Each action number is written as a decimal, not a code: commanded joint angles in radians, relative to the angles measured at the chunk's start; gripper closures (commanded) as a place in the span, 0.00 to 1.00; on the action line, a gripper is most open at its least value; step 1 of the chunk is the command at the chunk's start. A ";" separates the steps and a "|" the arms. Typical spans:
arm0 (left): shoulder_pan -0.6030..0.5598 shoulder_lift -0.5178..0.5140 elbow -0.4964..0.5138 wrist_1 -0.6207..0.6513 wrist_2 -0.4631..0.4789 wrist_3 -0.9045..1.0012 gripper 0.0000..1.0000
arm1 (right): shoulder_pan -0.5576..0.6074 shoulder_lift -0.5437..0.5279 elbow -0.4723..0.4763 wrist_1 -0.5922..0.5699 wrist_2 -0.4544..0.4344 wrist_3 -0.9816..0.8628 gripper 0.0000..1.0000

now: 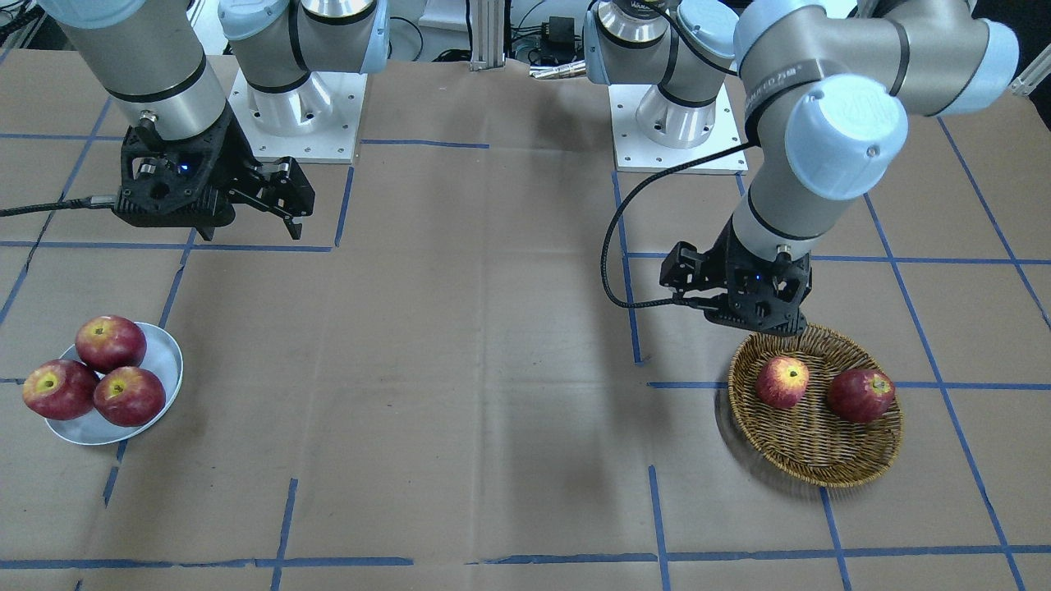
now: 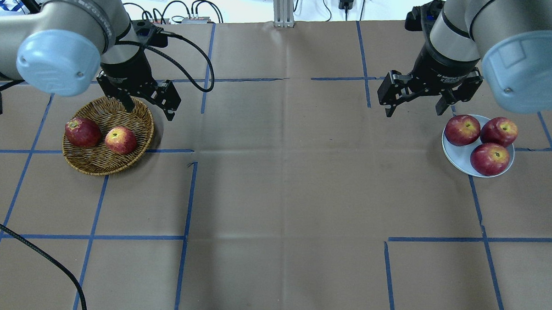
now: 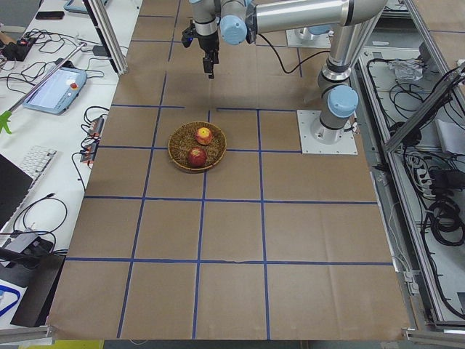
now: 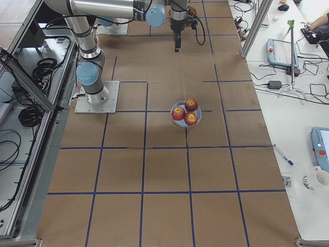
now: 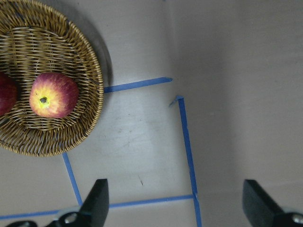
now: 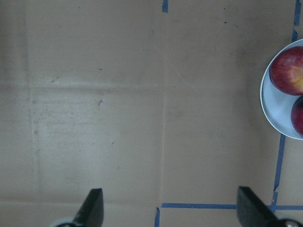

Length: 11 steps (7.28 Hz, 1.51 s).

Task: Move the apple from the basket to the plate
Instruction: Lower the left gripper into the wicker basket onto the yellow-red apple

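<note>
The pale streaky apple [image 2: 121, 140] with a yellow-orange blush lies in the wicker basket [image 2: 96, 167], to the right of a deep-red apple [image 2: 82, 132]. It also shows in the front view [image 1: 782, 382] and the left wrist view [image 5: 53, 94]. My left gripper [image 2: 150, 111] is open and empty, hovering over the basket's far right rim, above and to the right of the apple. The white plate [image 2: 455, 154] at the right holds three red apples. My right gripper [image 2: 415, 109] is open and empty, just left of and behind the plate.
The table is covered in brown paper with a blue tape grid. The three apples [image 2: 490, 159] fill most of the plate, with bare rim on its left side. A black cable [image 2: 34, 252] crosses the near left corner. Both arm bases [image 1: 296, 115] stand at the table's back.
</note>
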<state>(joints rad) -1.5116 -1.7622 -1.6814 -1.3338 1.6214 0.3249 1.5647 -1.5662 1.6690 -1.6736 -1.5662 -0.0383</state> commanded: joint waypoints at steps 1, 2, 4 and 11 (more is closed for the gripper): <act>0.075 -0.039 -0.133 0.242 -0.003 0.097 0.02 | 0.000 0.000 0.000 0.000 0.000 0.000 0.00; 0.129 -0.071 -0.138 0.258 0.003 0.182 0.02 | 0.000 0.000 0.000 0.000 0.000 0.000 0.00; 0.236 -0.141 -0.123 0.303 0.000 0.275 0.02 | 0.000 0.000 0.000 0.000 0.000 0.000 0.00; 0.249 -0.210 -0.156 0.364 0.015 0.292 0.53 | 0.000 0.000 0.000 0.000 0.000 0.000 0.00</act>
<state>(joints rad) -1.2627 -1.9686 -1.8434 -0.9728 1.6260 0.6176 1.5646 -1.5662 1.6690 -1.6736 -1.5662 -0.0384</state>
